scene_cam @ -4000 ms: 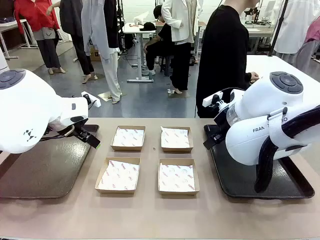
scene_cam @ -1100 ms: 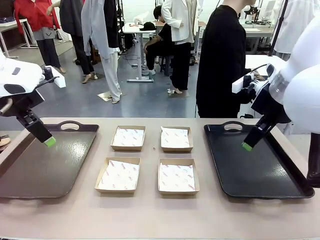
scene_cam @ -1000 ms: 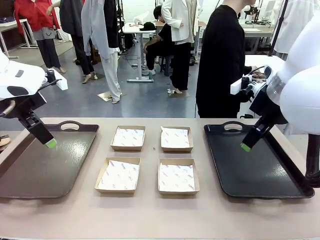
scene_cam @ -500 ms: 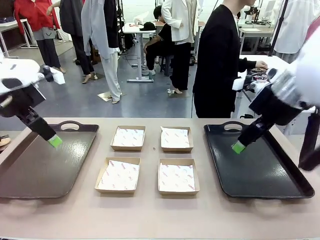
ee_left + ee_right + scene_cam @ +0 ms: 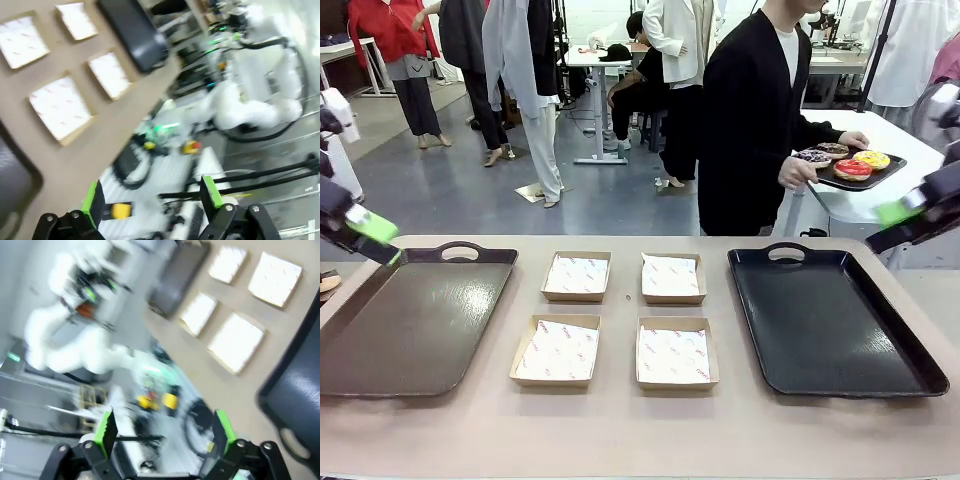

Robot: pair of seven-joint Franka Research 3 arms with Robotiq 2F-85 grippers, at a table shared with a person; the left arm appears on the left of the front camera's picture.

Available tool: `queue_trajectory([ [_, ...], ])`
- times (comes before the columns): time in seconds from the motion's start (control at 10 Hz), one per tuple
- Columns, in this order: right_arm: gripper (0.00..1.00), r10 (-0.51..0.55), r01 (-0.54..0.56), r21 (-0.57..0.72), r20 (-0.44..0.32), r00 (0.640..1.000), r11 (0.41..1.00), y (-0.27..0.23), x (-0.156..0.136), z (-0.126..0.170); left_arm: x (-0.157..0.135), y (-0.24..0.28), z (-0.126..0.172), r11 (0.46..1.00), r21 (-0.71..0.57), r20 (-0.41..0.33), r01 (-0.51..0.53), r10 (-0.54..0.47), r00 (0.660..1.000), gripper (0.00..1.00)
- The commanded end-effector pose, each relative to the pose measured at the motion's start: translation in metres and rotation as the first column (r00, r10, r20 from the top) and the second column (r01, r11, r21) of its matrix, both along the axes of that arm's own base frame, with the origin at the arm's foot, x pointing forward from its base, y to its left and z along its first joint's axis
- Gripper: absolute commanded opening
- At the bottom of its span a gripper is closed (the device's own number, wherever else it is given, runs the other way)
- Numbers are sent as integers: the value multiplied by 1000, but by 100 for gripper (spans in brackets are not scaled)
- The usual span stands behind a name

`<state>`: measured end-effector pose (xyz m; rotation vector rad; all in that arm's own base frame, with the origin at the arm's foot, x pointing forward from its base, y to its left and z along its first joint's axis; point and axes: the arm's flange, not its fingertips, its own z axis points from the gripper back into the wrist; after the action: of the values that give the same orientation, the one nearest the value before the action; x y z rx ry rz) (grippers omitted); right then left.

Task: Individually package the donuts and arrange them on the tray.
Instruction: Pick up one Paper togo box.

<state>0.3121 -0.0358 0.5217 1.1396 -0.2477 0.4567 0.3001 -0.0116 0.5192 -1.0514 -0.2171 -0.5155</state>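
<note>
My left gripper (image 5: 151, 195) and right gripper (image 5: 165, 430) are wide open and hold nothing. The donuts (image 5: 845, 162) sit on a small tray (image 5: 876, 178) the person (image 5: 750, 110) holds, past the table.

left gripper (image 5: 370, 226) up off the brown tray (image 5: 460, 249), pulled back to far left edge, right gripper (image 5: 900, 211) swung off the black tray (image 5: 786, 250) to far right edge, person (image 5: 750, 110) turned round, now holding small tray (image 5: 861, 184) of four donuts (image 5: 852, 168)

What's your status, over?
Left gripper open, empty; right gripper open, empty. Donuts on small tray at the person's hands. Boxes empty, nothing in the way.
</note>
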Motion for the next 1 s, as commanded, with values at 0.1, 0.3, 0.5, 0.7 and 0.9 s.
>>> queue_trajectory([
  [0.1,100,-156,200,190,-226,962,961,-47,6,-37,4,43,-23,938,-208,-280,-277,214,936,100],
  [0.3,100,-193,245,148,-295,936,958,-84,1,-69,-5,74,-38,911,-214,-328,-353,274,904,100],
  [0.5,100,-240,298,133,-336,911,945,-118,5,-99,-10,107,-56,888,-209,-348,-408,323,880,100],
  [0.7,100,-232,292,134,-344,910,947,-128,2,-109,-20,133,-69,874,-169,-367,-456,374,852,100],
  [0.9,100,-238,296,125,-345,908,947,-136,2,-113,-24,146,-88,868,-134,-365,-479,406,838,100],
])
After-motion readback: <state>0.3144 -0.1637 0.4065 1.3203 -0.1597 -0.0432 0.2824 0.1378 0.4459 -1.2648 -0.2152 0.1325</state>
